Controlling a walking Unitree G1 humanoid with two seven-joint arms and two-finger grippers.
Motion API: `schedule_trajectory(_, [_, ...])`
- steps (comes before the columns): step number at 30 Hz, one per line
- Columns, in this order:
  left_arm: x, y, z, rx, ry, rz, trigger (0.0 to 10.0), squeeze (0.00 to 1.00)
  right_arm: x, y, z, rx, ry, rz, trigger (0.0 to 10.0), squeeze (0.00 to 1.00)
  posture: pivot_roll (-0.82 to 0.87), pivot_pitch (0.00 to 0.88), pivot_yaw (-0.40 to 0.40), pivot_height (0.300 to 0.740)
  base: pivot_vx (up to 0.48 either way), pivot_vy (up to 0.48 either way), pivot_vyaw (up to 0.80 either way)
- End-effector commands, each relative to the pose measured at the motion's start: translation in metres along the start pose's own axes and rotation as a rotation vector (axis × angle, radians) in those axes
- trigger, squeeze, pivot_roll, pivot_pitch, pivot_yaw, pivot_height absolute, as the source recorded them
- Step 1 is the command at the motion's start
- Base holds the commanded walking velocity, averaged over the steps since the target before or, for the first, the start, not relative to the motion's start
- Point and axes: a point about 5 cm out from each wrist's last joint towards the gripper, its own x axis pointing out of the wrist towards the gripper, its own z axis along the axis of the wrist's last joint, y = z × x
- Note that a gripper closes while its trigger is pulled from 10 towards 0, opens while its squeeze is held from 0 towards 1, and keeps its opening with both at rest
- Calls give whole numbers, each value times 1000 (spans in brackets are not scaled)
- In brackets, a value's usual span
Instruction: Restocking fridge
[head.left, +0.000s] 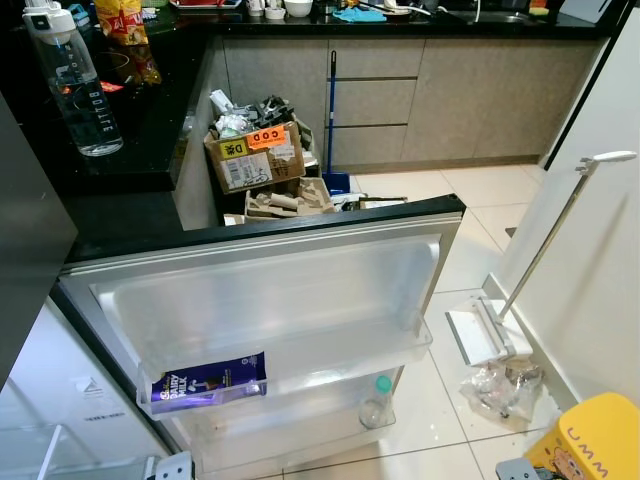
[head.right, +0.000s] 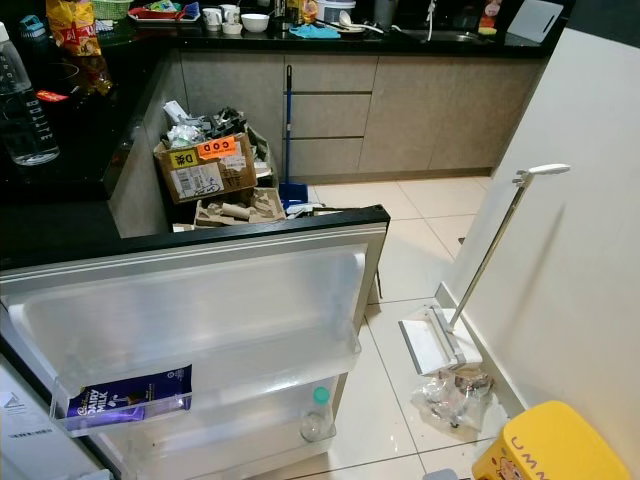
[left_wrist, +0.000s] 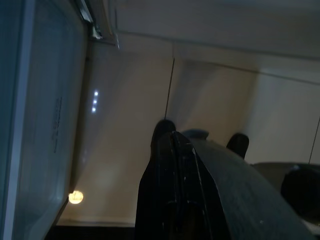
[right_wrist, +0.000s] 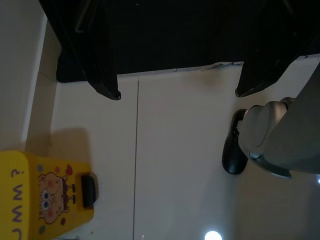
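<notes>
Open fridge door (head.left: 300, 290) seen from above: its upper door shelf (head.left: 330, 360) carries a purple chocolate bar (head.left: 208, 380) at its left end, and the lower shelf holds a clear bottle with a green cap (head.left: 377, 402) toward the right. Black table (head.left: 130, 130) behind the door bears a clear water bottle (head.left: 78, 85); past its end stands a cardboard box of rubbish (head.left: 255, 155), with a white mop (head.left: 520, 290) and a yellow pedal bin on the tiled floor (head.left: 470, 230) to the right. Right pincer (right_wrist: 177, 92) hangs above the floor with its fingers (right_wrist: 102, 75) spread wide and empty; left pincer (left_wrist: 172, 145) hangs beside the fridge in dim light, fingers pressed together with nothing between them.
</notes>
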Motion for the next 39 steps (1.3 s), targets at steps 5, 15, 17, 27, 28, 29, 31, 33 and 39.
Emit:
schedule_trajectory(5, [-3,9,-1,27,11,10,10000,0,0,3,-3,15,10,2,10000,0,-57,0,-15,740,0,0,0])
schedule_trajectory(15, [-5,27,13,14,-25,63,10000,0,3,13,17,-72,-44,56,10000,0,-76,0,-24,740,0,0,0])
schedule_trajectory(17, [-5,25,11,0,-20,67,10000,0,2,4,17,-67,-38,24,10000,0,-74,0,-19,740,0,0,0])
schedule_trajectory(27, [-1,7,2,-9,-2,26,10000,0,0,-12,9,-23,-5,-21,10000,0,-81,0,-38,740,0,0,0])
schedule_trajectory(28, [-1,5,1,-11,2,21,10000,0,0,-13,10,-19,-6,-23,10000,0,-79,0,-39,740,0,0,0])
schedule_trajectory(29, [-1,4,1,-13,3,18,10000,0,0,-13,11,-19,-7,-22,10000,0,-79,0,-39,740,0,0,0])
schedule_trajectory(31, [0,3,0,-15,6,19,10000,0,0,-13,12,-22,-8,-24,10000,0,-79,0,-41,740,0,0,0])
schedule_trajectory(33, [0,2,0,-18,8,20,10000,0,1,-12,13,-20,-9,-23,10000,0,-70,0,-45,740,0,0,0])
schedule_trajectory(39, [2,0,6,-8,-6,10,10000,0,2,-2,21,-19,-31,-5,10000,0,-65,0,-32,740,0,0,0])
